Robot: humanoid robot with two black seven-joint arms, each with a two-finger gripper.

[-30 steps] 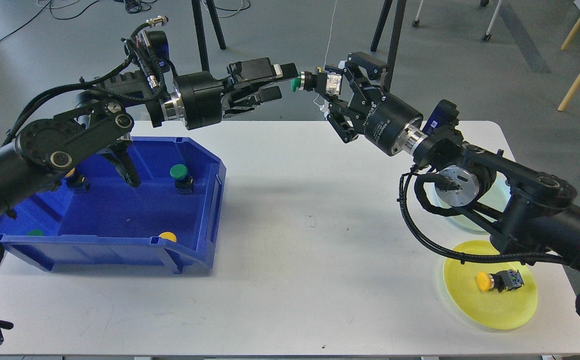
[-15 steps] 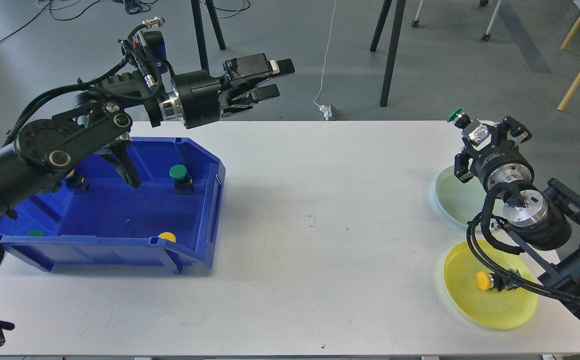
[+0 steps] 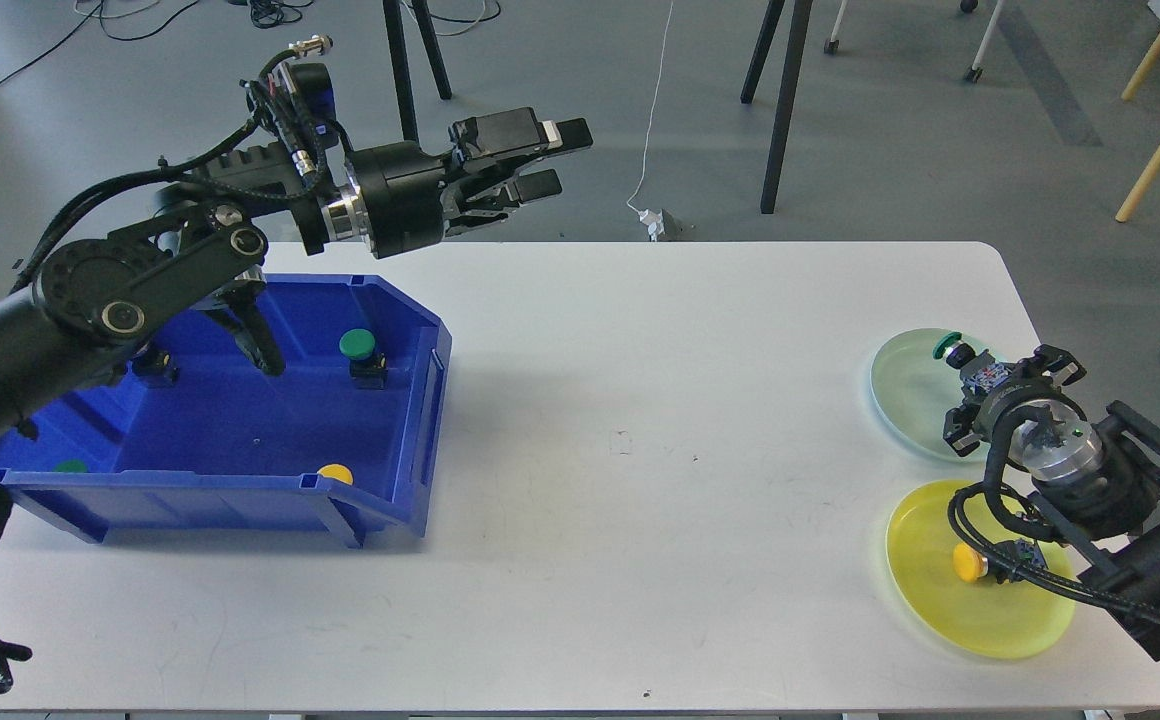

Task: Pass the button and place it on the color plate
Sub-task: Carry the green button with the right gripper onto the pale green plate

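My right gripper (image 3: 980, 375) has opened and let go of a green-capped button (image 3: 950, 348) low down at the pale green plate (image 3: 900, 385) on the table's right side. Whether the button touches the plate I cannot tell. A yellow button (image 3: 970, 562) lies on the yellow plate (image 3: 980, 610) in front of it. My left gripper (image 3: 555, 158) is open and empty, held high beyond the table's far edge, above the blue bin (image 3: 410, 440).
The blue bin on the left holds a green button (image 3: 358, 347) on a black base, a yellow button (image 3: 336, 473) at its front wall, another green one (image 3: 70, 466) at the left and a dark one (image 3: 155, 365). Chair and tripod legs stand beyond the table.
My right gripper carried the green button away from my left gripper at mid-table, swung right and came down over the pale green plate. My left gripper has stayed open and in place.
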